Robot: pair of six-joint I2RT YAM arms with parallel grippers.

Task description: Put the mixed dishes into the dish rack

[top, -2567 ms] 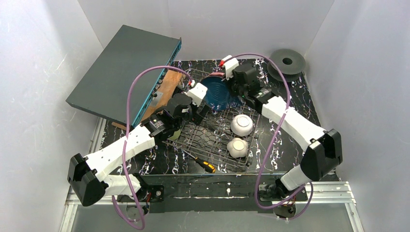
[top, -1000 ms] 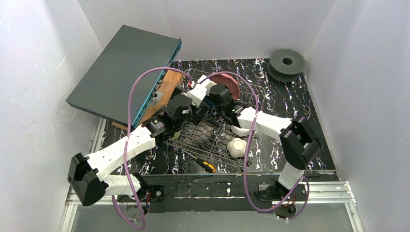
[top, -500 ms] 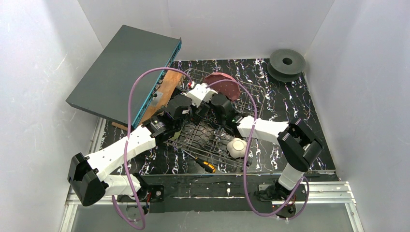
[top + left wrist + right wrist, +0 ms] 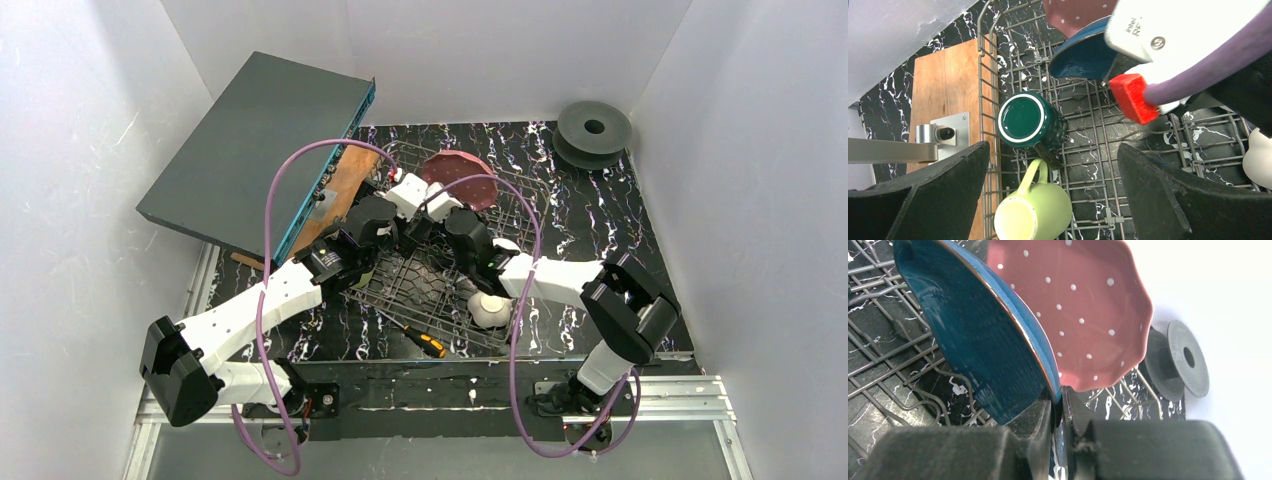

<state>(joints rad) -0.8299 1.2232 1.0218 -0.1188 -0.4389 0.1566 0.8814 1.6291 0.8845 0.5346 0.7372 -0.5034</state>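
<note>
R gripper [image 4: 1058, 401] is nipped down narrow on the rim of the blue squarish dish [image 4: 973, 325], 1 finger on each side of the edge. The dish stands on edge, tilted, over the wires of the dish rack [image 4: 883, 360]. Right behind it the pink speckled scalloped plate [image 4: 1083, 300] also stands upright, at the rack's far end; can't tell if the 2 touch. L gripper [image 4: 1053, 150] hangs over the rack's left part w/ jaws spread wide, holding nothing. Below it the dark green mug [image 4: 1024, 120] sits upside-down on the grid floor by the rack's left wall. The pale yellow-green mug [image 4: 1034, 214] sits just on the near side of it, handle pointing toward the green one. 1 white vessel [image 4: 489, 309] (bowl or cup, can't tell which) sits in the rack's near right corner, beside the R forearm. Outside the rack, the brown wooden board [image 4: 948, 85] runs along its left side. The yellow-black-handled screwdriver [image 4: 424, 340] lies on the table [image 4: 600, 230] by the rack's near edge. The black spool disc [image 4: 595, 130] is at the far right corner, and the big dark grey box [image 4: 255, 150] leans at far left.
</note>
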